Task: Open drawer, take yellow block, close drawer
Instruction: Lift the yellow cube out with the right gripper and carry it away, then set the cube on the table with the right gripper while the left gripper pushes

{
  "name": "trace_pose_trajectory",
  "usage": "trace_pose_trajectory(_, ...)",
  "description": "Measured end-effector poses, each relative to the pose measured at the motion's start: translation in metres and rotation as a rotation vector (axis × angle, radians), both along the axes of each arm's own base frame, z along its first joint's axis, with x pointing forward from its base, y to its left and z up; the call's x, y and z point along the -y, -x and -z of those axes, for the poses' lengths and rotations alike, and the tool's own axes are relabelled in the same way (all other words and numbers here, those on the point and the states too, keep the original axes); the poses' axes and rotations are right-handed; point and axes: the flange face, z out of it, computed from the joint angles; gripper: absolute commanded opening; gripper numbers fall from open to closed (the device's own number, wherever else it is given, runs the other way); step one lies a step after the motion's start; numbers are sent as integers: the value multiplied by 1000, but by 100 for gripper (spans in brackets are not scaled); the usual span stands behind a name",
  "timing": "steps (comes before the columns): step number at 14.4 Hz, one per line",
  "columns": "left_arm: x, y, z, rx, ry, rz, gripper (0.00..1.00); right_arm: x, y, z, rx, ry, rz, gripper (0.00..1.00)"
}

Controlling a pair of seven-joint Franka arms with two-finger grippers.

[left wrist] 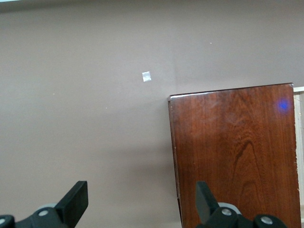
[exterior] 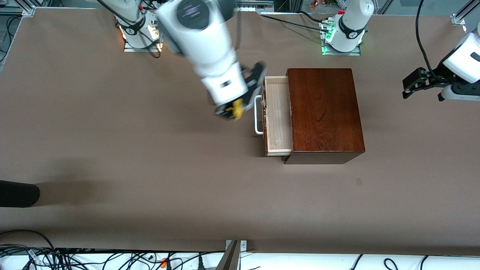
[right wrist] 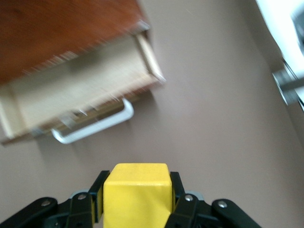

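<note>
The dark reddish-brown wooden box (exterior: 324, 112) stands mid-table with its drawer (exterior: 278, 114) pulled out toward the right arm's end, pale wood inside and nothing showing in it, white bar handle (exterior: 258, 114) on its front. My right gripper (exterior: 234, 108) is shut on the yellow block (exterior: 236, 108) and holds it in the air over the table just in front of the handle. In the right wrist view the yellow block (right wrist: 137, 194) sits between the fingers, with the drawer (right wrist: 80, 92) and handle (right wrist: 95, 126) above. My left gripper (exterior: 407, 88) is open, waiting over the table at the left arm's end.
The left wrist view shows the box top (left wrist: 235, 152) and a small white scrap (left wrist: 146, 76) on the brown table. A dark rounded object (exterior: 17, 193) lies at the table edge at the right arm's end. Cables run along the front edge.
</note>
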Motion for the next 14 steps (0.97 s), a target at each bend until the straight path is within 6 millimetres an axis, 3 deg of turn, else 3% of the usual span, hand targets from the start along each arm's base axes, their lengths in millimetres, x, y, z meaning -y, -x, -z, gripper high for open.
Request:
trace_pose_trajectory(2,32,3,2,-7,0,61,100,67,-41,7,-34,28,93,0)
trace_pose_trajectory(6,133,26,14,-54,-8,330,100,199,-102,14,-61,40,240,0)
trace_pose_trajectory(11,245,61,48,-135,32,641,100,292,-126,32,-95,59,350,0)
trace_pose_trajectory(14,304,73,83,-197,115,778,100,329,-124,71,-124,92,442,0)
